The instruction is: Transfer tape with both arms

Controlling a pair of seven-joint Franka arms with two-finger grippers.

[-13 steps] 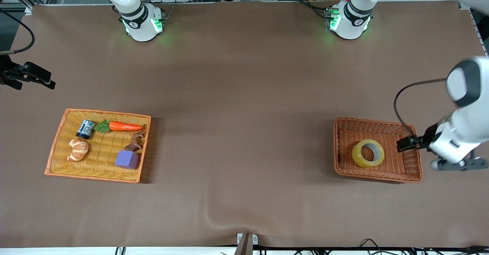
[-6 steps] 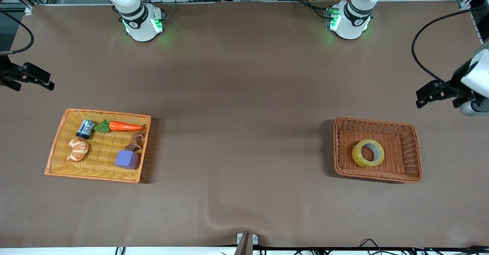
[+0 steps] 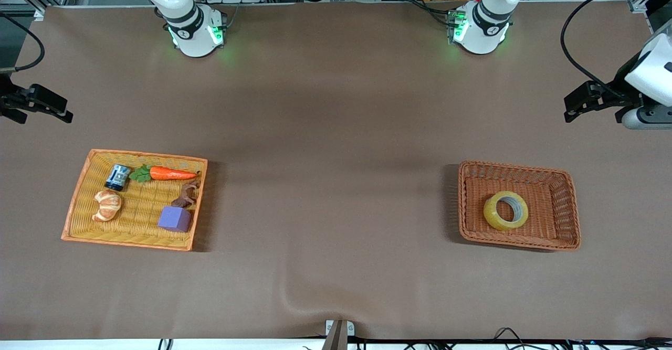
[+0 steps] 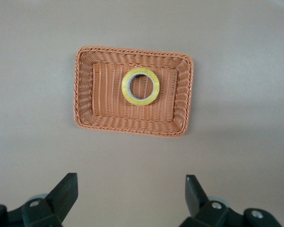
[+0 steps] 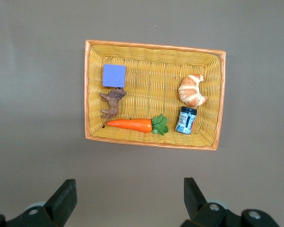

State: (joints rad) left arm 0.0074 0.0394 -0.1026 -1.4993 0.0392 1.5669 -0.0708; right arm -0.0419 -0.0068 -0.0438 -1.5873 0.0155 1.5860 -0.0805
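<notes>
Tape [image 3: 505,210] lies in brown basket [image 3: 569,203]; no legible writing.

Left tool [image 3: 572,109] now clear of brown basket [image 3: 573,208]

Tape [image 3: 505,210]: thick ring-shaped roll, translucent yellowish w/ grey inner core, lying flat, hole facing up, inside a brown wicker basket [image 3: 569,237] toward the left arm's end of the table. It sits approx. mid-basket, touching none of the walls. Left wrist view shows the roll [image 4: 140,86] from above: round, yellow band around grey core, basket weave visible thru the hole.
</notes>
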